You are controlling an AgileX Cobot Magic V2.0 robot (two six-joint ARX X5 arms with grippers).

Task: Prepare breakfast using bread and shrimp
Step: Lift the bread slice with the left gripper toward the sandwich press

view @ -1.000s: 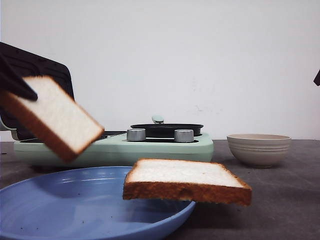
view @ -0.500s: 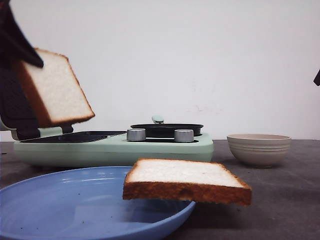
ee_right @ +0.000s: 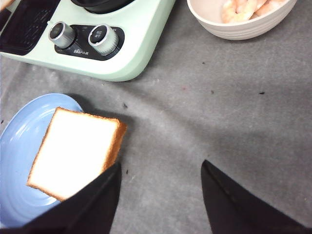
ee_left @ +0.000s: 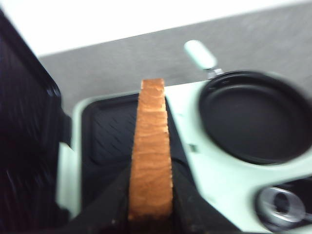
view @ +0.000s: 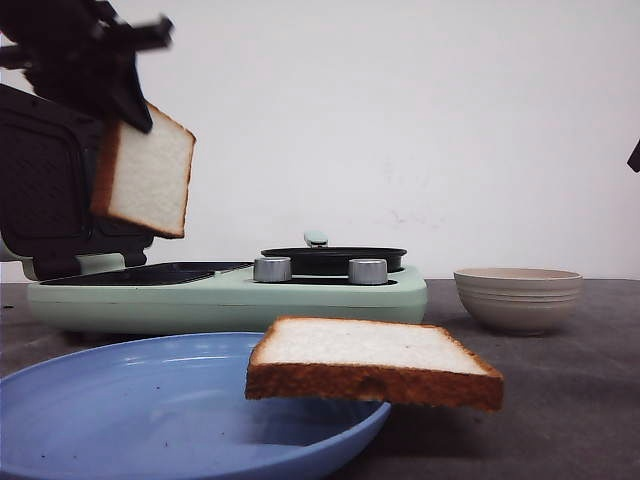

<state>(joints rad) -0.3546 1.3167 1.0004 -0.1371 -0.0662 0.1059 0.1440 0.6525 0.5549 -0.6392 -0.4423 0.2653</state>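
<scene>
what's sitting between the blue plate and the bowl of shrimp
Nothing: in the right wrist view only bare grey table separates the blue plate from the bowl.

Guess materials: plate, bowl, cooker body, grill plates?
Blue plate: glossy glazed ceramic or melamine, soft highlights. Beige bowl: matte ribbed stoneware look. Mint cooker body: smooth satin plastic, probably; metallic-looking knobs. Grill plate: black ridged non-stick-coated metal, likely.

Left claw (view: pixel 128 105) grips bread slice (view: pixel 148 172) above griddle (view: pixel 230 295).
</scene>
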